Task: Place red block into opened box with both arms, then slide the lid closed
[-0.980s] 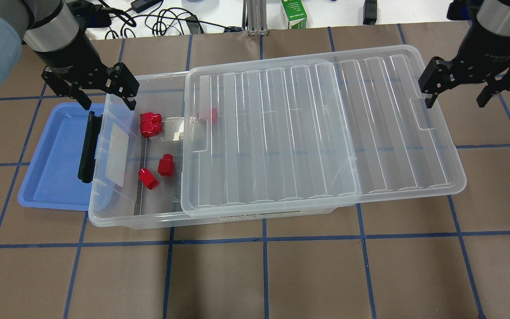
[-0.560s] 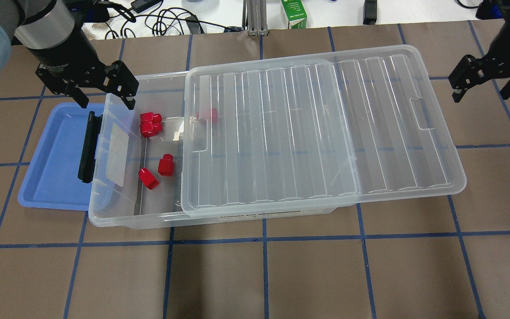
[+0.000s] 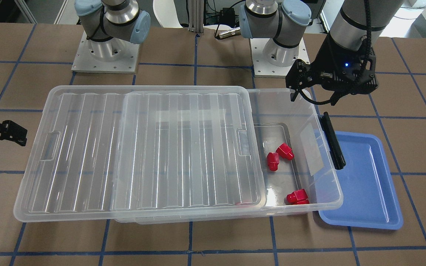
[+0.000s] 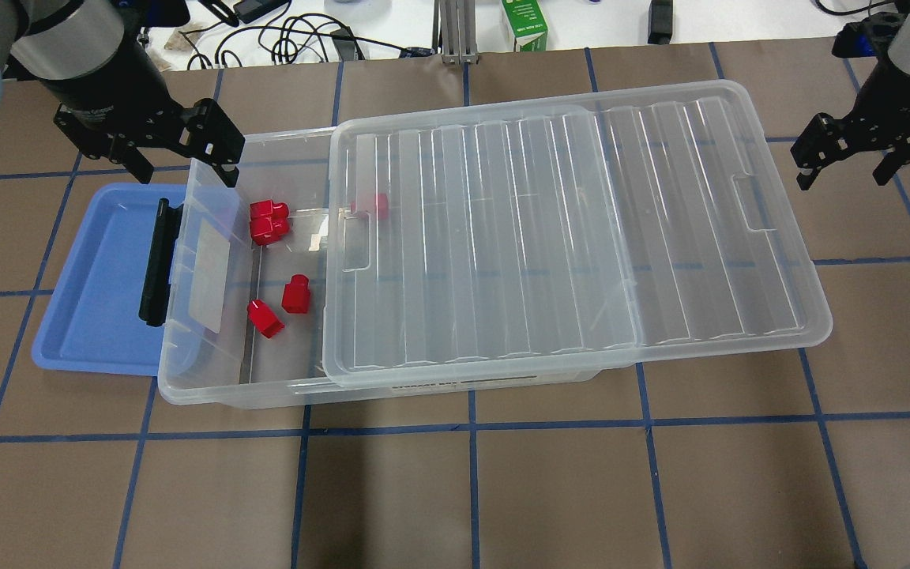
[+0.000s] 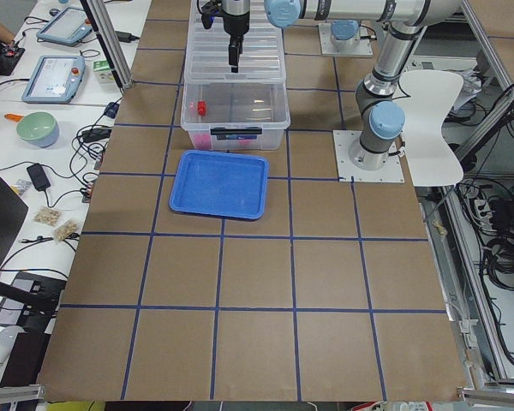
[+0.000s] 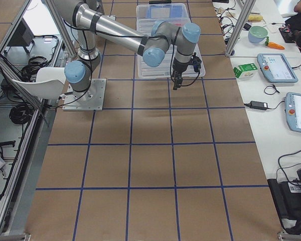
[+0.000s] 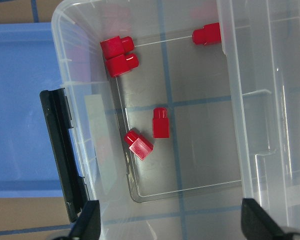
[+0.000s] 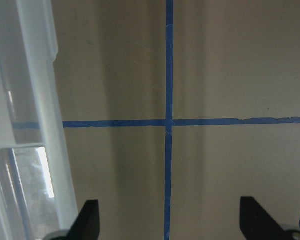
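Several red blocks lie on the floor of the box (image 4: pixel 210 393) at its uncovered left end: a pair (image 4: pixel 268 219), a single block (image 4: pixel 295 294) and another (image 4: pixel 265 318). One more block (image 4: pixel 372 206) sits under the lid's edge. The ribbed clear lid (image 4: pixel 565 237) covers the rest of the box and overhangs its right end. My left gripper (image 4: pixel 185 172) hangs open above the box's far left corner, holding nothing; the left wrist view looks down on the blocks (image 7: pixel 160 122). My right gripper (image 4: pixel 846 175) is open over bare table, just off the lid's right end (image 8: pixel 35 100).
A blue tray (image 4: pixel 92 276) lies against the box's left end, beside the black bar (image 4: pixel 156 261). Cables and a green carton (image 4: pixel 524 24) line the far edge. Both arm bases (image 3: pixel 105 55) stand on the near side of the box.
My right gripper has shifted right, away from the lid's right end, and looks smaller. My left gripper has risen slightly. Blocks, lid and box have stayed put.
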Tool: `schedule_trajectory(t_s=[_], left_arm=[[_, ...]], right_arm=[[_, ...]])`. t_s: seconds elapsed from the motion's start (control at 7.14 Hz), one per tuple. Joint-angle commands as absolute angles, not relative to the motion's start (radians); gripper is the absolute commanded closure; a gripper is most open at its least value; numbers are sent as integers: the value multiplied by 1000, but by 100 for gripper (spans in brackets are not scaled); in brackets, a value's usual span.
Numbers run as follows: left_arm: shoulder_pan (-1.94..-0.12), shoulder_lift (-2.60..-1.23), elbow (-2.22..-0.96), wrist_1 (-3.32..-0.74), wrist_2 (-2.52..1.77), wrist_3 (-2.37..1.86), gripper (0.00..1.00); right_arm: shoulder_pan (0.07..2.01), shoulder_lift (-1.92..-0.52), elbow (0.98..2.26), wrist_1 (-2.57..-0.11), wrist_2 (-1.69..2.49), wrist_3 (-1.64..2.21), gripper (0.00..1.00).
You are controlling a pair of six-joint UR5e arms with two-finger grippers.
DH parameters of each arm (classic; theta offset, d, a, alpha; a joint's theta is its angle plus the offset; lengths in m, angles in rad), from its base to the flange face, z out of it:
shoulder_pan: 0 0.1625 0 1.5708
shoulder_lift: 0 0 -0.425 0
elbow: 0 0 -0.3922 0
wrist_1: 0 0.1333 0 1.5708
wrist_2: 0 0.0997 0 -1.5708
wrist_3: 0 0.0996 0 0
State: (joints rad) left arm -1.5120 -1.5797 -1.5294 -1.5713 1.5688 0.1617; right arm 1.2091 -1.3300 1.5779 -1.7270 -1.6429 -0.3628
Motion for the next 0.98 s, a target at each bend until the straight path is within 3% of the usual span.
schedule_trajectory(t_s=[0.0,0.84], left_arm=[[-1511,-1572,-1529,-1554,1568,147,0],[-1511,-1565,-1531,-1552,1572,144,0]], right_arm=[[1209,-1307,1578,-1733,-1644,-380,0],[1218,-1315,1608,-1709,-1640,-370,0]])
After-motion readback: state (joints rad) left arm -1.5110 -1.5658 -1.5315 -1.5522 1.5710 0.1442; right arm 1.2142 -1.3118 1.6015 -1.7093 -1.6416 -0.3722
